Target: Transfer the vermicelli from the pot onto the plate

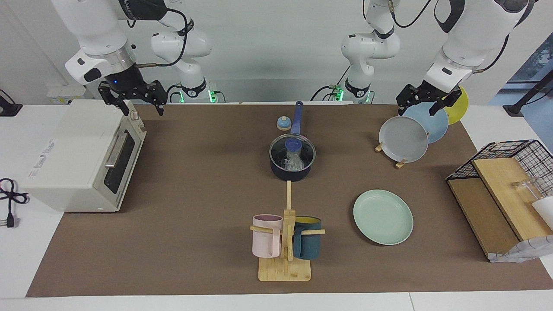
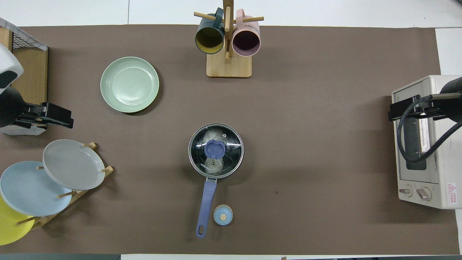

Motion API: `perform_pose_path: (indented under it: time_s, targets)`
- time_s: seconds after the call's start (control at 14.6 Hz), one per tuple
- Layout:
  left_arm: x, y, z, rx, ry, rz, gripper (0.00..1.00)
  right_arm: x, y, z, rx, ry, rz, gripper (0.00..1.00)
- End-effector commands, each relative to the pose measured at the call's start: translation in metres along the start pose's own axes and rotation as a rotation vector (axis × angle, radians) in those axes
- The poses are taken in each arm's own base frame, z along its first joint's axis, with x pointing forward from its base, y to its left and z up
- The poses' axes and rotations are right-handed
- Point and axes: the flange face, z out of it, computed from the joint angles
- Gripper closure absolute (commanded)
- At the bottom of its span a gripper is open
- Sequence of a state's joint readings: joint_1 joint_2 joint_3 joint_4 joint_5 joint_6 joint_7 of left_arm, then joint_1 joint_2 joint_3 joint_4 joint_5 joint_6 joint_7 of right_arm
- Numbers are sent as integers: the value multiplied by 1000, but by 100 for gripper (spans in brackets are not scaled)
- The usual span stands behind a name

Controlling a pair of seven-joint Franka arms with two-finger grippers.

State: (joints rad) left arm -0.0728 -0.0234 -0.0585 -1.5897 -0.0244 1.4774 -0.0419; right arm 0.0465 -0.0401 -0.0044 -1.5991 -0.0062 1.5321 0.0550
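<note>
The dark navy pot stands mid-table, its long blue handle pointing toward the robots. A glass lid with a blue knob covers it. Through the glass shows the whitish vermicelli. The mint-green plate lies bare, farther from the robots and toward the left arm's end. My left gripper hangs open over the plate rack, holding nothing. My right gripper hangs open over the toaster oven, also holding nothing.
A white toaster oven sits at the right arm's end. A wooden mug tree carries a pink mug and a teal mug. The plate rack holds a grey plate, a light blue and a yellow one. A small blue knob-like object lies beside the pot handle. A wire-and-wood shelf stands at the left arm's end.
</note>
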Motion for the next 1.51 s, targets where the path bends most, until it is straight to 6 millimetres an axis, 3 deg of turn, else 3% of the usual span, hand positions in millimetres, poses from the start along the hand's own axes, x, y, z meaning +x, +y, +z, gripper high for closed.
perform_pose_path:
  time_s: [0.0, 0.62, 0.75, 0.96, 1.1, 1.3, 1.44]
  targets:
    - [-4, -1, 0, -12, 1, -7, 0, -3, 0, -4, 1, -4, -25, 0]
    - [-4, -2, 0, -12, 1, -9, 0, -7, -1, -2, 26, -12, -22, 0]
    - [-4, -1, 0, -12, 1, -7, 0, -6, -11, 1, 29, -8, -51, 0]
    - [-4, -1, 0, -12, 1, -7, 0, -6, -82, 8, 89, 34, -65, 0]
    - [-4, -1, 0, -12, 1, -7, 0, -12, -151, 20, 88, 28, 38, 0]
    - [-4, -2, 0, -12, 1, -9, 0, -11, -233, 45, 98, 11, 98, 0]
    - [-4, -2, 0, -12, 1, -9, 0, -15, -292, 73, 52, 12, 160, 0]
